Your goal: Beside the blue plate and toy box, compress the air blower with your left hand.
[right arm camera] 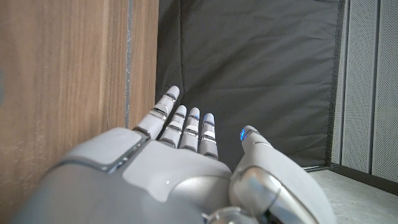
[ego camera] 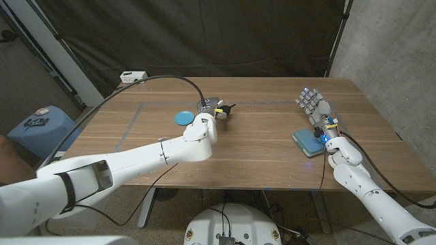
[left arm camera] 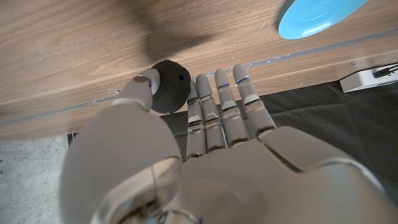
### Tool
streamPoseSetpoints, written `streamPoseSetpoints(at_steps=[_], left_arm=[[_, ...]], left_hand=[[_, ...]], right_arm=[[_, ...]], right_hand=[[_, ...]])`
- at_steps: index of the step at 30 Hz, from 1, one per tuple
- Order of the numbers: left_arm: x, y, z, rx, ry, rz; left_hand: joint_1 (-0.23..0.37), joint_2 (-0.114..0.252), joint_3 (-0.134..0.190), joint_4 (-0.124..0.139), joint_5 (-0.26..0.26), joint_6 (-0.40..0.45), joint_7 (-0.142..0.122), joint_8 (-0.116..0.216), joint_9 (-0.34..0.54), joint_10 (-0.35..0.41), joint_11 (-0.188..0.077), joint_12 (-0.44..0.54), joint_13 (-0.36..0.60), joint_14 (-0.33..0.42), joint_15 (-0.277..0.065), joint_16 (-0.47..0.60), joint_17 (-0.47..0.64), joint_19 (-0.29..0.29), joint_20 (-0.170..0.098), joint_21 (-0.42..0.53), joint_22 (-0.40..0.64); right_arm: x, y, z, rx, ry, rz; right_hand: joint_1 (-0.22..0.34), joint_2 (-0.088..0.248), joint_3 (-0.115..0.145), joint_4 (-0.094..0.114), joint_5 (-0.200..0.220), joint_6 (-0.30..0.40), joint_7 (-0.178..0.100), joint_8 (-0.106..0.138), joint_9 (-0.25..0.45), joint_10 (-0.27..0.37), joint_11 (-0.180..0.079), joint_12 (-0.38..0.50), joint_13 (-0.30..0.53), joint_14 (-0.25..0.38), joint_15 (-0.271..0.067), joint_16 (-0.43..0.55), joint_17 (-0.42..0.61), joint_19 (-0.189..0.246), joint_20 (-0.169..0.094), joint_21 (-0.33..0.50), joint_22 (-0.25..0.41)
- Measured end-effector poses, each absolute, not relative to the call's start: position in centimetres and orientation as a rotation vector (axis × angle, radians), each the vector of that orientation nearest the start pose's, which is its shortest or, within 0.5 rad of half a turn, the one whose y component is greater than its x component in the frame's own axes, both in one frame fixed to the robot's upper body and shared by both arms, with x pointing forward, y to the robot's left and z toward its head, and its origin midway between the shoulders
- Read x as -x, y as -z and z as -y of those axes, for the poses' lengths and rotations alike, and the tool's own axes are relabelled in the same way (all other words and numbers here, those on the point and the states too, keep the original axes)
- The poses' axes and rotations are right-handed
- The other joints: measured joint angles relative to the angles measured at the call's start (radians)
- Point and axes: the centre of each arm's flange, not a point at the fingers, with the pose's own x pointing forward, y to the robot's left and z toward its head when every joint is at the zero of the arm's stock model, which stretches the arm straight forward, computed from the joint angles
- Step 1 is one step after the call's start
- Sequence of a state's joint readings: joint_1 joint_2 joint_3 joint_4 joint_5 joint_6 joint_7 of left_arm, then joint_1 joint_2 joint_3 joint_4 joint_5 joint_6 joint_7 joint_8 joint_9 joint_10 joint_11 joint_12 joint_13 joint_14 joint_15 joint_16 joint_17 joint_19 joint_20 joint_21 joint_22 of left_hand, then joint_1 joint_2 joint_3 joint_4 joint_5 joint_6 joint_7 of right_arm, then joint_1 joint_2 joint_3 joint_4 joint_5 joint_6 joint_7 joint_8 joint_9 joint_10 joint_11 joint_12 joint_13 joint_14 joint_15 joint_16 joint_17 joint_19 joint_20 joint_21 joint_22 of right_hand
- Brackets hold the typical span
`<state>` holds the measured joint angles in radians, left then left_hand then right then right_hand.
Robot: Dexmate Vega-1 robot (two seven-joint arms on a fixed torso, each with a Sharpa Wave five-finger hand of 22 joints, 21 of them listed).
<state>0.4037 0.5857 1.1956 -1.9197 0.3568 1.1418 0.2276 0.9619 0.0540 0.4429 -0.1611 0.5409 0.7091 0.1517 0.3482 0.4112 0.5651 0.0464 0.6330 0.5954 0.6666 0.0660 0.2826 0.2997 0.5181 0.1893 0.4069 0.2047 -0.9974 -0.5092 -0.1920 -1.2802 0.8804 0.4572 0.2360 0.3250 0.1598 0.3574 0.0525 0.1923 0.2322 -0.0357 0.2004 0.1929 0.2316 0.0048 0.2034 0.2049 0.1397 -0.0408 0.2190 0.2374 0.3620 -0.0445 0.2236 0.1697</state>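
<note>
At table centre, far side: one black air blower (ego camera: 223,109) was held in the left hand (ego camera: 208,116), near the taped line on the wood.
Air blower, wrist view: its black rounded bulb (left arm camera: 169,85) sat between thumb and fingers (left arm camera: 224,109), the thumb tip touching it; the fingers lay straight alongside, and whether they pressed the bulb could not be told.
Left hand state: around the blower, holding it.
Blue plate (ego camera: 182,117): one, round, lying flat on the table (ego camera: 272,143) just left of the left hand; also seen from the left wrist (left arm camera: 317,15).
Toy box: one flat blue box (ego camera: 308,143) near the right edge, beside the right hand (ego camera: 315,109).
Right hand state: fingers apart and straight, holding nothing (right arm camera: 186,168); fingertips showed small blue lights.
Off table: one blue bin (ego camera: 41,129) at far left, one white power strip (ego camera: 133,77) at the back edge.
Writing: marks on the bin lid too small to read; no brand legible anywhere.
</note>
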Motion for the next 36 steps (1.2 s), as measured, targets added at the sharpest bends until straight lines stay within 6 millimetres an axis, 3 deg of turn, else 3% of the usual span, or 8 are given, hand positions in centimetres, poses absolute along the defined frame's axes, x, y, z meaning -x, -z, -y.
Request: streamPoseSetpoints(at_steps=[14,22,23,36], left_arm=[[-57.8,-2.1,-9.5,-1.23,-0.239,0.393],[-58.0,-2.4,-10.8,-1.173,-0.262,0.366],[-58.0,-2.5,-10.0,-1.138,-0.215,0.402],[-58.7,-2.7,-10.8,-1.014,-0.178,0.395]], left_hand=[[0.0,0.0,0.0,0.0,0.0,0.007,-0.007,0.008,0.006,0.02,-0.009,0.0,0.0,0.005,-0.005,0.006,0.011,0.005,-0.005,0.004,0.0],[0.005,-0.004,0.0,0.0,-0.005,0.009,-0.009,0.015,0.009,0.02,-0.009,0.0,0.0,0.011,-0.011,0.01,0.019,0.005,-0.005,0.004,0.0],[0.008,-0.001,0.0,0.0,-0.005,0.009,-0.009,0.015,0.009,0.021,-0.011,0.0,0.003,0.011,-0.011,0.01,0.019,0.005,-0.005,0.004,0.0],[0.009,-0.002,0.0,0.0,-0.005,0.014,-0.014,0.023,0.009,0.025,-0.014,0.0,0.005,0.011,-0.011,0.01,0.023,0.005,-0.013,0.004,0.0]], right_arm=[[-61.1,6.3,36.7,-0.257,-0.205,0.718],[-61.1,6.3,36.8,-0.253,-0.2,0.716],[-61.1,6.0,36.7,-0.249,-0.203,0.72],[-61.2,5.7,36.6,-0.243,-0.202,0.714]], right_hand=[[0.0,0.0,0.0,0.0,0.0,0.0,0.0,0.0,0.0,0.0,0.0,0.0,0.0,0.0,0.0,0.0,0.0,0.0,0.0,-0.006,0.0],[-0.005,-0.005,0.004,-0.004,0.0,0.0,0.0,0.0,0.0,0.0,0.0,0.0,0.0,0.005,0.005,0.0,0.0,0.0,0.0,-0.006,0.0],[-0.006,-0.005,0.004,-0.004,0.0,0.0,0.0,0.0,0.0,0.0,0.0,0.0,0.0,0.005,0.005,0.0,0.0,0.0,0.0,-0.006,0.0],[-0.009,-0.002,0.004,-0.004,0.0,0.004,0.004,0.0,0.0,0.0,0.0,0.0,0.0,0.005,0.005,0.0,0.0,0.007,0.007,-0.006,0.0]])
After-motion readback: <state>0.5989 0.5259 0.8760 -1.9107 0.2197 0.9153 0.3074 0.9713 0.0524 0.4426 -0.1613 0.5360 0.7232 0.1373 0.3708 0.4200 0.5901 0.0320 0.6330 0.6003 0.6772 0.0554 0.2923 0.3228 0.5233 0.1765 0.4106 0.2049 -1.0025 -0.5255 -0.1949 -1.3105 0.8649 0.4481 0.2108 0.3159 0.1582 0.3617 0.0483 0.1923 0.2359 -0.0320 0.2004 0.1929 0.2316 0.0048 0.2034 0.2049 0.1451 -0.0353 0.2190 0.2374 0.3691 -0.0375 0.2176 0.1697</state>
